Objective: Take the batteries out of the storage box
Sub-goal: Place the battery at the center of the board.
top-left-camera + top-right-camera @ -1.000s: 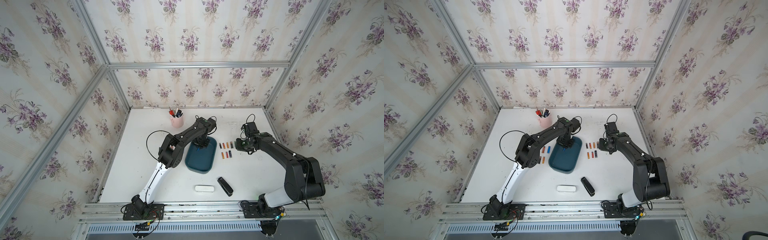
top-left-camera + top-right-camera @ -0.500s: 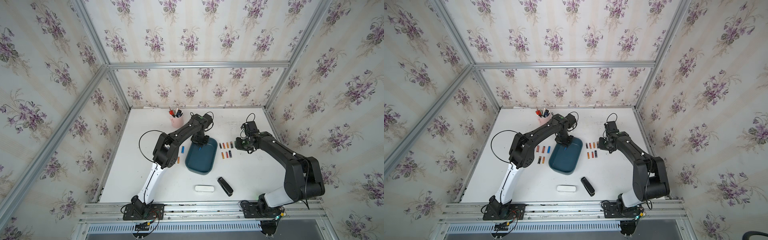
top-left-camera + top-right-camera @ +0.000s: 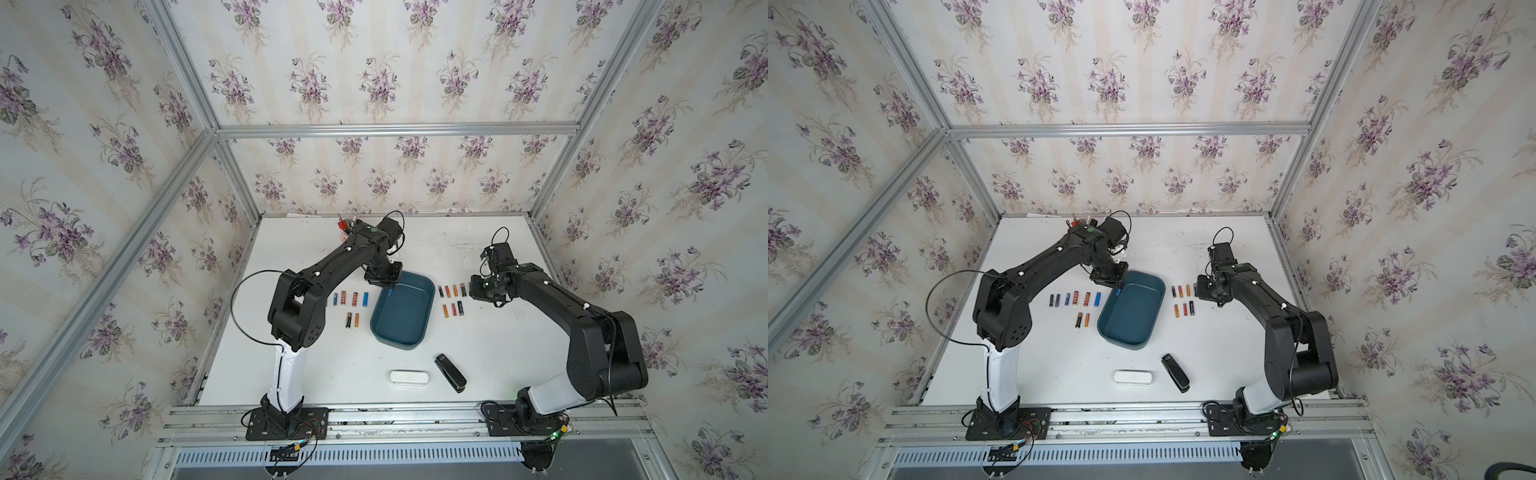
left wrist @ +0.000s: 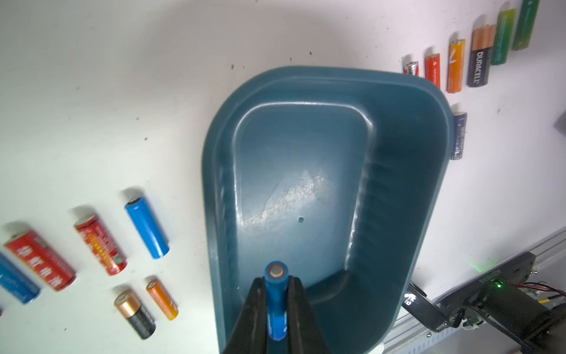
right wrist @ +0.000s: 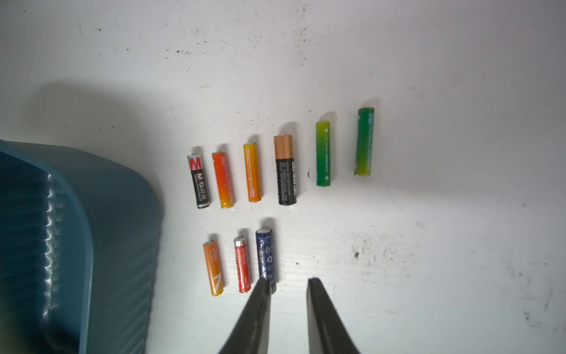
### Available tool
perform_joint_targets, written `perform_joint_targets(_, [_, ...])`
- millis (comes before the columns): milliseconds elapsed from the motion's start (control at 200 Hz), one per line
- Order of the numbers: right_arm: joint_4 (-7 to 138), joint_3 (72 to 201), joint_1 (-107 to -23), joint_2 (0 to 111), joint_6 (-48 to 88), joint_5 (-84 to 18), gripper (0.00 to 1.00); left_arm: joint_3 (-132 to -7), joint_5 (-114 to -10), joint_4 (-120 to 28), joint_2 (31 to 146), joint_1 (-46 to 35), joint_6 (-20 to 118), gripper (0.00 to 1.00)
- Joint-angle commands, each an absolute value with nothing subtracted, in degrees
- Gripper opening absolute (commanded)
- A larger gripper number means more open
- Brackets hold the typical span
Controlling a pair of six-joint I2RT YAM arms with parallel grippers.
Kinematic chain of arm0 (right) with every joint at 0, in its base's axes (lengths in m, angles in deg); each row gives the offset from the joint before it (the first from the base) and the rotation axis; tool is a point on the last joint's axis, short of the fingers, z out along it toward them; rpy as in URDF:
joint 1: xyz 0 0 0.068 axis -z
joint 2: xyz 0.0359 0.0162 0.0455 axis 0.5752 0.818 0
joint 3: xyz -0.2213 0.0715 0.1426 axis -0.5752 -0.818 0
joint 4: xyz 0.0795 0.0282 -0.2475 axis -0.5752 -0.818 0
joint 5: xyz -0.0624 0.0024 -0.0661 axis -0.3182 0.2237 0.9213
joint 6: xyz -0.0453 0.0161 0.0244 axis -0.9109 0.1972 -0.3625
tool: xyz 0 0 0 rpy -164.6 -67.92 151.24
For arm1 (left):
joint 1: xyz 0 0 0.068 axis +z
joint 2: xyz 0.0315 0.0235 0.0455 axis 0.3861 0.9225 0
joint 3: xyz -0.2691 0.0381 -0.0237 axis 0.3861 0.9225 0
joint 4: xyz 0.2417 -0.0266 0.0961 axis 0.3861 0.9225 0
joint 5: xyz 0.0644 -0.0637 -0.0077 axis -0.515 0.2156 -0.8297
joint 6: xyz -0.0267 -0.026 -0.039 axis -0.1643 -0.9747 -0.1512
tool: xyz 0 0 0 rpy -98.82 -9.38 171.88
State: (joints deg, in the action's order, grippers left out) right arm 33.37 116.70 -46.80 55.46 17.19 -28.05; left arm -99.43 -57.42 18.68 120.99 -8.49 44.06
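While clamped on a blue battery (image 4: 275, 306), left gripper (image 4: 277, 281) hangs over the storage box (image 4: 398, 184), near its rim.
Box floor looks bare, so likely the last one. Other batteries (image 3: 350, 299) lie in rows on the table (image 3: 490, 345) either side of the box. Lift clear of the rim first, carry to a row's open end, lay it parallel, release low so it can't roll. Idle right gripper (image 5: 289, 283): jaws apart, empty, one finger just beside the navy battery (image 5: 266, 257); don't nudge it.
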Motion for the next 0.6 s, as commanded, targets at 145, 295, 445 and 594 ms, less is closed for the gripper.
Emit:
perform_joint_targets(145, [33.88, 116.22, -46.87, 55.50, 17.15, -28.62, 0.26, -87.79, -58.46, 16.13, 111.35, -4.35, 43.44, 0.15])
perform_joint_targets(295, [33.75, 116.74, -46.81, 55.70, 17.14, -28.73, 0.26, -80.51, -58.90, 14.01, 108.74, -2.36, 43.10, 0.15])
perform_joint_targets(445, [33.47, 117.33, -46.81, 55.75, 17.10, -28.73, 0.26, -76.15, -58.79, 11.58, 109.28, -2.08, 42.21, 0.15])
perform_joint_targets(594, [33.09, 117.49, -46.81, 55.60, 16.81, -28.27, 0.26, -74.41, -58.99, 10.16, 111.11, -2.15, 41.55, 0.15])
